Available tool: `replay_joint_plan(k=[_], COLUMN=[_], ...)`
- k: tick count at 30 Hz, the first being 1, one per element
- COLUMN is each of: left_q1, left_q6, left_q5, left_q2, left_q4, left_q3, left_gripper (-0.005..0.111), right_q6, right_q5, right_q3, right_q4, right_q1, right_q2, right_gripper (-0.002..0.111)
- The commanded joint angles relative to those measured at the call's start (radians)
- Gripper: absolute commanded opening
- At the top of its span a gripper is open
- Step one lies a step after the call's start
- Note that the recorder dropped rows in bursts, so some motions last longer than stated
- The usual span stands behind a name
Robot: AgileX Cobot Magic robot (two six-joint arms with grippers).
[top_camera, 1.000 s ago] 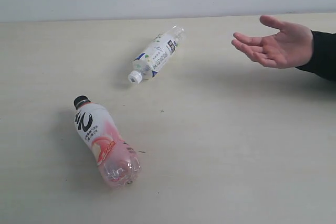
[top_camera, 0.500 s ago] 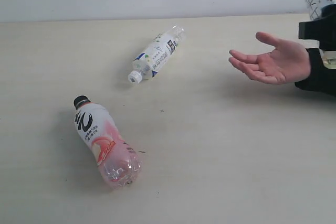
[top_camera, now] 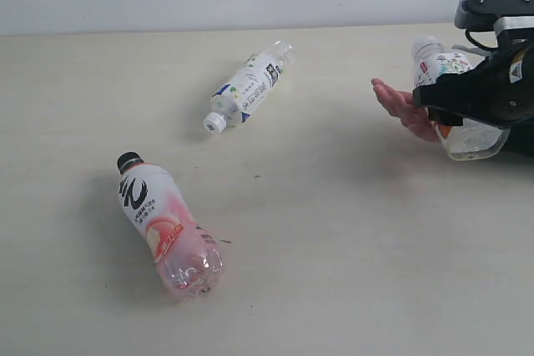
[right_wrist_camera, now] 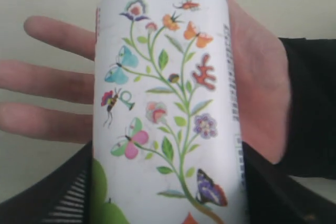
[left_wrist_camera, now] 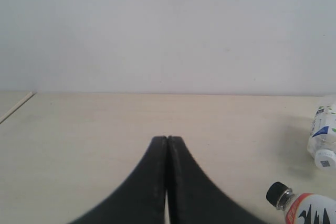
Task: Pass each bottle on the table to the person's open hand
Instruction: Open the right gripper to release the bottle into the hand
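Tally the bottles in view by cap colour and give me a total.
Black cap: 1, the pink bottle
White cap: 2, the white bottle and the floral bottle
Total: 3

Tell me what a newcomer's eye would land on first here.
The right gripper holds a floral-label bottle by the person's open hand, at the exterior view's right edge. Two more lie on the table: a pink black-capped bottle front left, a white-capped bottle farther back near the middle.
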Motion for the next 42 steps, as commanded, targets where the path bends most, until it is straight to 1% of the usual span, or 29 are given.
replay_joint_plan(k=[1,3,4,5,7,10,12,13,15,18,26,34,36,37,38,42], left_q1=[0.001,0.001,0.001,0.001,0.001,0.001,0.001,0.001,0.001,0.001,0.001,0.001,0.001,0.001,0.001,0.001], left_q6=[-0.002,-0.002,-0.002,-0.002,-0.002,-0.002,-0.002,-0.002,-0.002,-0.002,-0.002,-0.002,-0.002,-0.002,-0.002,-0.002], left_q5=[-0.002,-0.002,-0.002,-0.002,-0.002,-0.002,-0.002,-0.002,-0.002,-0.002,-0.002,-0.002,-0.002,-0.002,-0.002,-0.002], left_q2=[-0.007,-0.007,-0.007,-0.007,-0.007,-0.007,-0.007,-0.007,-0.007,-0.007,-0.007,-0.007,-0.007,-0.007,-0.007,-0.007], left_q4=[0.001,0.001,0.001,0.001,0.001,0.001,0.001,0.001,0.001,0.001,0.001,0.001,0.001,0.001,0.001,0.001], left_q3=[0.000,0.000,0.000,0.000,0.000,0.000,0.000,0.000,0.000,0.000,0.000,0.000,0.000,0.000,0.000,0.000], left_gripper=[0.000,0.000,0.000,0.000,0.000,0.000,0.000,0.000,0.000,0.000,0.000,0.000,0.000,0.000,0.000,0.000], right_q6=[-0.017,-0.007,-0.007,-0.007,-0.007,-0.007,-0.007,-0.007,-0.007,-0.007,-0.009,-0.011,-0.018,-0.018,-0.021,-0.035], right_q5=[-0.044,-0.059,-0.063,-0.065,-0.065,-0.065,-0.063,-0.063,-0.061,-0.061,-0.054,-0.026,0.003,0.021,0.036,0.050], right_q3=[-0.009,-0.009,-0.009,-0.009,-0.009,-0.009,-0.009,-0.009,-0.009,-0.009,-0.021,-0.028,-0.028,-0.025,-0.024,0.023], right_q4=[0.013,0.013,0.013,0.013,0.018,0.019,0.019,0.019,0.019,0.019,0.019,0.019,0.020,0.020,0.020,0.025], right_q1=[-0.009,-0.009,-0.009,-0.009,-0.009,-0.009,-0.009,-0.009,-0.009,-0.009,-0.009,-0.009,-0.009,-0.009,-0.009,-0.009], right_q2=[0.044,0.046,0.046,0.046,0.046,0.046,0.046,0.046,0.046,0.046,0.008,-0.203,-0.273,-0.308,-0.345,-0.479], right_gripper=[0.000,0.001,0.003,0.009,0.025,0.060,0.073,0.078,0.083,0.086,0.087,0.086,0.084,0.080,0.073,0.031])
